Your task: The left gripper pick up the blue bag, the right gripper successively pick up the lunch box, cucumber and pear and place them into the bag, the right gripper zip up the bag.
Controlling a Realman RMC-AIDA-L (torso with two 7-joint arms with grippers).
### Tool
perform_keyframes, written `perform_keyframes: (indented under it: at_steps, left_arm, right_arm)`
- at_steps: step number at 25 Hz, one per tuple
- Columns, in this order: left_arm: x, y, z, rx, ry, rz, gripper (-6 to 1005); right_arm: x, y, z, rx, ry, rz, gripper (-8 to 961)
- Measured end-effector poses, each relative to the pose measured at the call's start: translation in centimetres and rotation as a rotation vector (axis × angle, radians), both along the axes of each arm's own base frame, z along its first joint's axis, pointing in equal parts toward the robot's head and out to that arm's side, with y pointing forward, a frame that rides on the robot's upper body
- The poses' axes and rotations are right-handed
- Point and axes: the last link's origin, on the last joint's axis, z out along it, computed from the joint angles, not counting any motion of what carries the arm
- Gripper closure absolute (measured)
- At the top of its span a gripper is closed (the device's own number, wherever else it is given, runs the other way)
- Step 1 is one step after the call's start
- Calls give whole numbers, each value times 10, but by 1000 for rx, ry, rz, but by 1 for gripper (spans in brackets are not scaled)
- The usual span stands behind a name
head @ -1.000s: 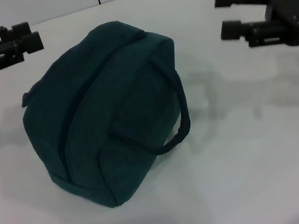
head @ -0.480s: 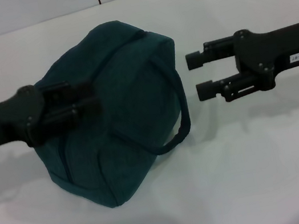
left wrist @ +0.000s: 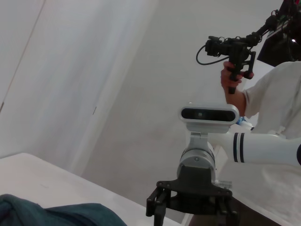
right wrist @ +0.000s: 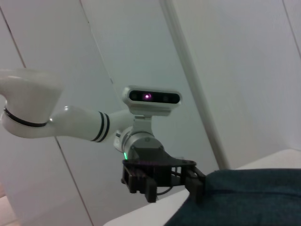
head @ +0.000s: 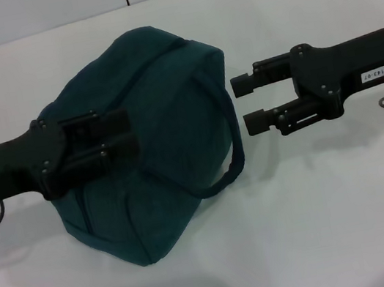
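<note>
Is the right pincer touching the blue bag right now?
Apart. In the head view, white table shows between the right pincer fingertips and the blue bag side; the tips sit just short of the bag's handle, fingers spread.

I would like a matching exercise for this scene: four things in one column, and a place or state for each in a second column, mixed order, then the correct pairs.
Things:
1. left gripper
2. right gripper
3. blue bag
4. bag handle

Places or states:
A. zipped shut, resting on the white table
B. open, beside the bag's right side, not touching it
C. over the bag's left side
D. hanging in a loop down the bag's side that faces the right gripper

Pairs: 1-C, 2-B, 3-A, 4-D
</note>
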Motion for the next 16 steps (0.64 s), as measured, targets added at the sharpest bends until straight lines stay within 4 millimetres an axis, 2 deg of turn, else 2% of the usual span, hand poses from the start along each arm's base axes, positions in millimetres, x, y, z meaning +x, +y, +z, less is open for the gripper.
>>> perform_keyframes:
  at_steps: [16]
  left_arm:
    - [-1,3,5,42,-21,7,464]
  right_arm:
    - [1,-1,-6,-6,-4,-11,215]
